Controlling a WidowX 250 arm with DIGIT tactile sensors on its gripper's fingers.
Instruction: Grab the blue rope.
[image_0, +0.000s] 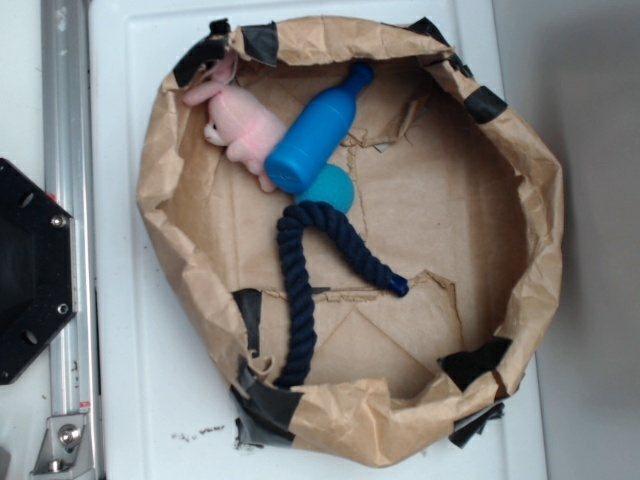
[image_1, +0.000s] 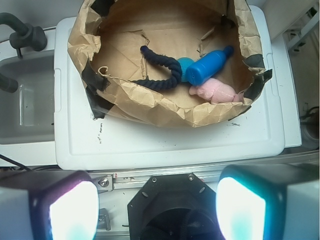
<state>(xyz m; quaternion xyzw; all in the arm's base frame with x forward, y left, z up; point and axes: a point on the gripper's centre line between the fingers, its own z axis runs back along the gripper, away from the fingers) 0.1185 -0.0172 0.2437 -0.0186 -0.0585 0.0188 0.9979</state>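
Note:
The blue rope (image_0: 300, 290) is a thick twisted navy cord bent in a hook shape on the floor of a brown paper basin (image_0: 520, 250), its bright blue cap toward the middle. In the wrist view the blue rope (image_1: 160, 82) lies far ahead inside the paper basin (image_1: 150, 102). My gripper (image_1: 157, 210) is open, high above the robot's black base and well short of the basin. Its two glowing fingers (image_1: 70, 210) stand wide apart with nothing between them. The gripper is out of the exterior view.
A bright blue plastic bottle (image_0: 315, 130), a teal ball (image_0: 328, 188) and a pink plush animal (image_0: 240, 120) lie beside the rope's bend. The basin rests on a white lid (image_0: 130, 400). A metal rail (image_0: 65, 150) and the black base (image_0: 30, 270) stand at left.

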